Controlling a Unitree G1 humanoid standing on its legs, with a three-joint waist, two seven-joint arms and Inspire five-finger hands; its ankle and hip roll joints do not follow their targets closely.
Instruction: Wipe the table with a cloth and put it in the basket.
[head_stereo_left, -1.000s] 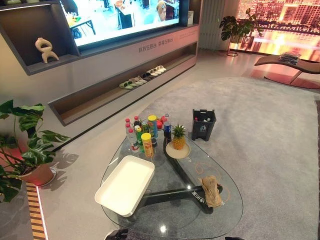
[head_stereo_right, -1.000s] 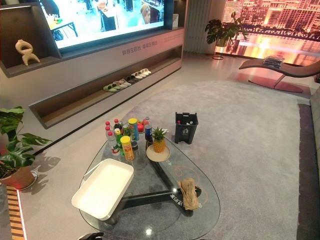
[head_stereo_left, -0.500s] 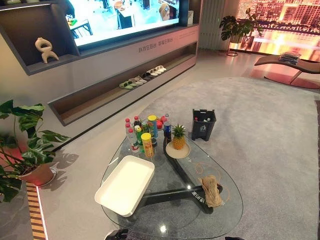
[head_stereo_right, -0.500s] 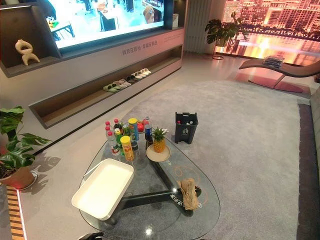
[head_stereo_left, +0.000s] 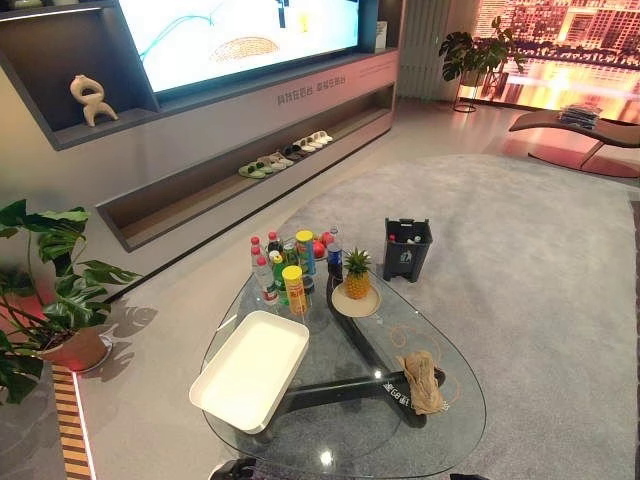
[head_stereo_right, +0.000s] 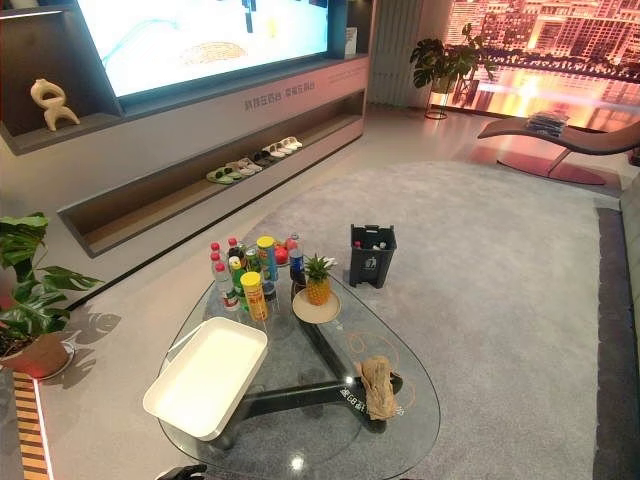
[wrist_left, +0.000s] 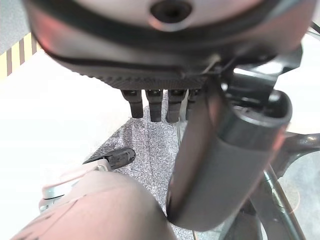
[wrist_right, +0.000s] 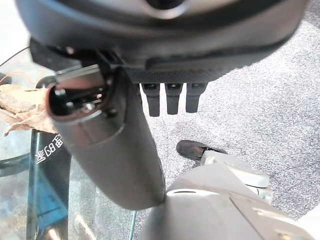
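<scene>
While my head camera looks down on the rounded, clear glass surface (head_stereo_left: 440, 440), I see the cloth (head_stereo_left: 421, 380) lying as a crumpled beige heap near its right edge, untouched. My basket (head_stereo_left: 250, 370), a smooth white rectangular tub with rounded corners, sits on the left side of the surface, well apart from the cloth and overhanging the left edge a little. At the far end a tight cluster of plastic bottles (head_stereo_left: 290, 268) stands upright, and just beside them a pineapple (head_stereo_left: 357, 275) rests on a round pale plate (head_stereo_left: 356, 303). Through the glass I make out the dark, branching base. Beyond the far edge a small black bin (head_stereo_left: 407, 248) stands on the grey, fine-textured carpet (head_stereo_left: 520, 250).

My left hand (wrist_left: 160, 102) hangs off the surface over the carpet, its fingers (wrist_left: 155, 105) straight and relaxed, holding nothing. My right hand (wrist_right: 170, 97) is the same in its wrist view: fingers (wrist_right: 172, 98) straight, thumb loose, nothing held, with the cloth visible at the glass edge to one side.
</scene>
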